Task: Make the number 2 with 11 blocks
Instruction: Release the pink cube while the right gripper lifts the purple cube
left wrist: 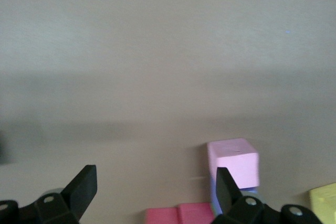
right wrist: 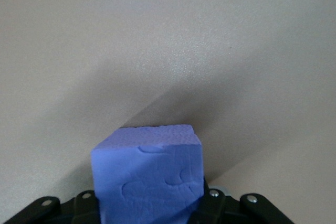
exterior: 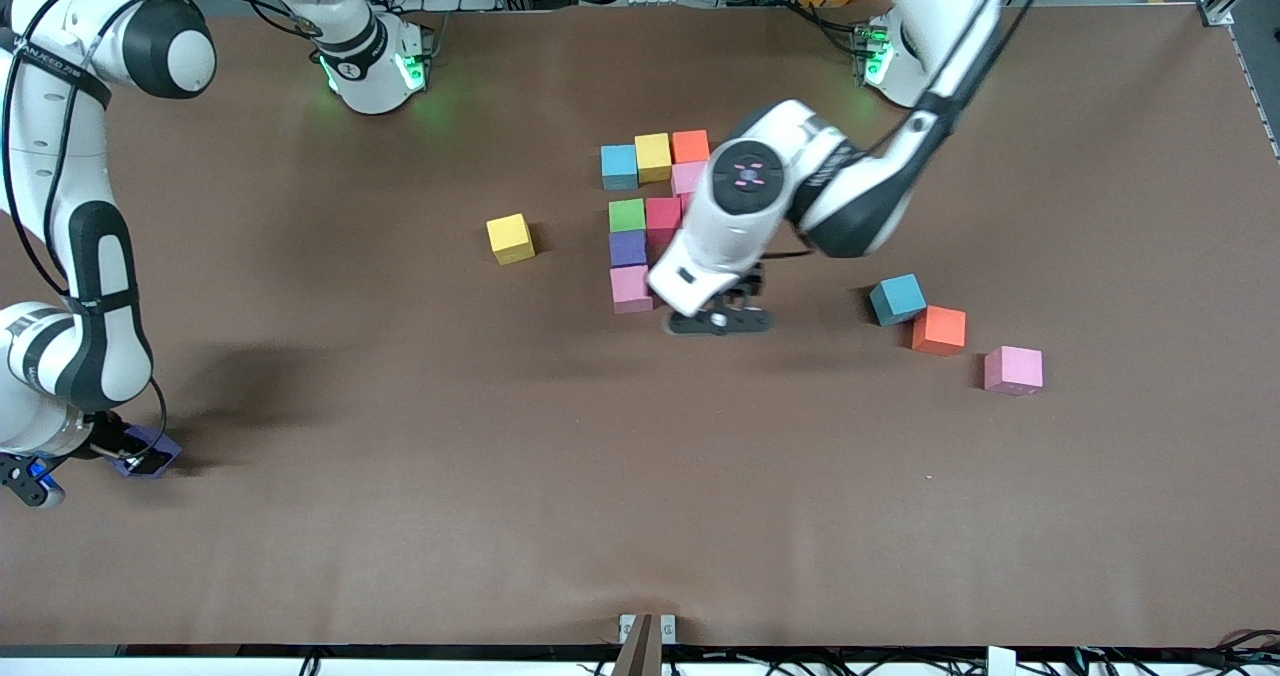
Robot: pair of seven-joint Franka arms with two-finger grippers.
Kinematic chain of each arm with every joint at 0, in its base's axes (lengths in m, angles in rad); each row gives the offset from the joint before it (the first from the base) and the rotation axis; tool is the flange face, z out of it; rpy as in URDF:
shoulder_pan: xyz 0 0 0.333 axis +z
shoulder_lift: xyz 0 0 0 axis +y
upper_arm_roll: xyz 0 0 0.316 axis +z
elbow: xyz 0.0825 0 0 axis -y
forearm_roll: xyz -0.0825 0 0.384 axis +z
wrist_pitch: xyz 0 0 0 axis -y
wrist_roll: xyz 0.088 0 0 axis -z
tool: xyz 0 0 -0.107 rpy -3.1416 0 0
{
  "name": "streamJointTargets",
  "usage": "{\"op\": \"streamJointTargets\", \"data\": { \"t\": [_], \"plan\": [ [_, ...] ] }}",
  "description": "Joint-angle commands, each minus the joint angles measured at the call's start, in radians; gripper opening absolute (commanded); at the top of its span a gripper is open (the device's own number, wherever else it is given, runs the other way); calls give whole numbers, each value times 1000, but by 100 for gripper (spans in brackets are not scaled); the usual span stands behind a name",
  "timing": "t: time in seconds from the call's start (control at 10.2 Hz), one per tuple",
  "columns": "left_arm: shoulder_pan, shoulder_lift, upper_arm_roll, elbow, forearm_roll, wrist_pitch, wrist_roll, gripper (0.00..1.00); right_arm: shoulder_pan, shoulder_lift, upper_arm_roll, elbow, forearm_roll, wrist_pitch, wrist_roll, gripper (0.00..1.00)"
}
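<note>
Right gripper [exterior: 140,453], at the right arm's end, jaws clamped on purple block [right wrist: 149,174], well apart from the block cluster [exterior: 628,248]. Left gripper [exterior: 722,314] spread wide, empty, beside the cluster's nearest pink block [exterior: 630,288]; its arm hides part of the cluster. Yellow block [exterior: 510,238] sits beside the cluster, toward the right arm's end.

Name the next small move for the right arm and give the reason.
Probably lift. The right hand sits low at the right arm's end of the table, closed around a purple block that seems to rest on the table. The partly built digit lies mid-table, with the left hand open beside its pink block, so the block must be raised before being carried there.
</note>
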Motion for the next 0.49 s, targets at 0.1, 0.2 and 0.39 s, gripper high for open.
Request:
{"op": "streamJointTargets", "data": {
  "t": [0.1,0.2,0.39],
  "plan": [
    [161,-189,-7,-233,-1,0,254,100,9,-44,6,7,3,-9,-15,59],
    [204,-228,-7,-293,-1,0,256,100,15,-71,5,-5,0,-12,-23,59],
    [291,-300,-11,-401,-3,0,261,100,55,-158,6,-83,-1,-12,-35,60]
  ]
}}
